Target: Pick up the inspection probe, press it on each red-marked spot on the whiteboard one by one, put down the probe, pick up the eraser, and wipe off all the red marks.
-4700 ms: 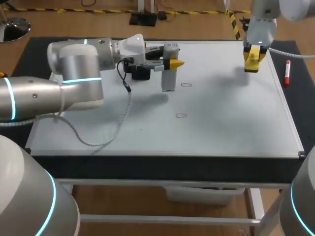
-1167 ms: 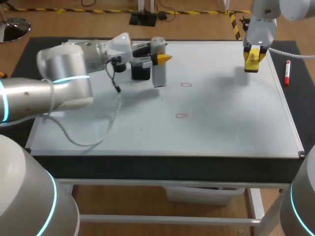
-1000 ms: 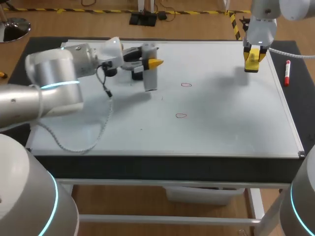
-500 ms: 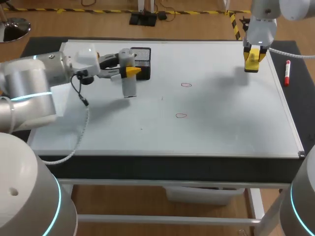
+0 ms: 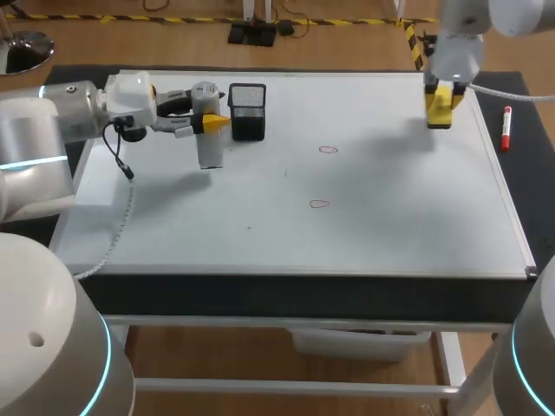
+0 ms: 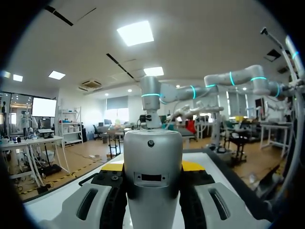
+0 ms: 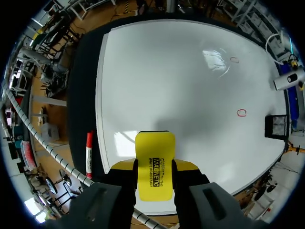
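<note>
Left gripper (image 5: 211,118), held level, clamps the probe (image 5: 209,149); right gripper (image 5: 442,95), pointing down, clasps eraser (image 7: 155,162)

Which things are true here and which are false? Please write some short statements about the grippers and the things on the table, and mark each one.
1. The left gripper holds the probe. True.
2. The right gripper is empty. False: it is shut on the yellow eraser.
3. Two red marks are on the whiteboard. True.
4. The marker lies on the whiteboard. False: it lies beside it, on the dark mat.
5. The probe stands inside the black holder. False: it is in the gripper, beside the holder.
</note>
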You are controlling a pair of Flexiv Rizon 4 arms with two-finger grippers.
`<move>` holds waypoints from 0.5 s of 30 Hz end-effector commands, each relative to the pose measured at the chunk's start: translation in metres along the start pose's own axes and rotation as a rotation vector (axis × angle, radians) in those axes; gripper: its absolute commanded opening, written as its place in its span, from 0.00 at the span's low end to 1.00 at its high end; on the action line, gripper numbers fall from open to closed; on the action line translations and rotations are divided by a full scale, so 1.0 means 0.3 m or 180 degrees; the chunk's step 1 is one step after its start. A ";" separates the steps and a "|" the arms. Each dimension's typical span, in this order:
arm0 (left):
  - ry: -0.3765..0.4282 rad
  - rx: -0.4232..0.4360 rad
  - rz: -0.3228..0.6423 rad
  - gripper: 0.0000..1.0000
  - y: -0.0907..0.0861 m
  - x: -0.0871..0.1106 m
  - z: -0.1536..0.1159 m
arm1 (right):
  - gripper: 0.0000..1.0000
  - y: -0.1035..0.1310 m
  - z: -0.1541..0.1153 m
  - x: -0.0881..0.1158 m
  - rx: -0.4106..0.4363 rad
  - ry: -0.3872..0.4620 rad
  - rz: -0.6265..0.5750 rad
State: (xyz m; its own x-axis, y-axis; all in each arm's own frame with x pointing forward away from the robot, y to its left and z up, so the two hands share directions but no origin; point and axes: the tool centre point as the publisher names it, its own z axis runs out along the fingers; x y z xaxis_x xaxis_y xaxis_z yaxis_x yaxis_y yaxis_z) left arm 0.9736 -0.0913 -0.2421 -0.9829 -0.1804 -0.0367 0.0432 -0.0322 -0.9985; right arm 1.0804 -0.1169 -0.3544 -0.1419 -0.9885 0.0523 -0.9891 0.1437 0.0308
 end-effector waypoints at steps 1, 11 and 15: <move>0.0016 0.0007 -0.0001 0.00 0.001 -0.004 0.002 | 0.00 0.060 -0.018 -0.104 0.0059 0.0062 -0.0158; 0.0016 0.0007 -0.0001 0.00 0.001 -0.004 0.002 | 0.00 0.140 -0.030 -0.367 0.0084 -0.0050 -0.0652; 0.0016 0.0007 -0.0001 0.00 0.001 -0.004 0.002 | 0.00 0.160 -0.028 -0.453 0.0073 -0.0062 -0.0805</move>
State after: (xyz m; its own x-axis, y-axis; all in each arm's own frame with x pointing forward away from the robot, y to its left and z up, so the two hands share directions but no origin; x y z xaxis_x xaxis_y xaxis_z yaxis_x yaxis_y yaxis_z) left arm 0.9741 -0.0922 -0.2432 -0.9832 -0.1786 -0.0373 0.0440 -0.0338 -0.9985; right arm 1.0479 0.0123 -0.3495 0.1016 -0.9948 0.0038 -0.9948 -0.1016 0.0103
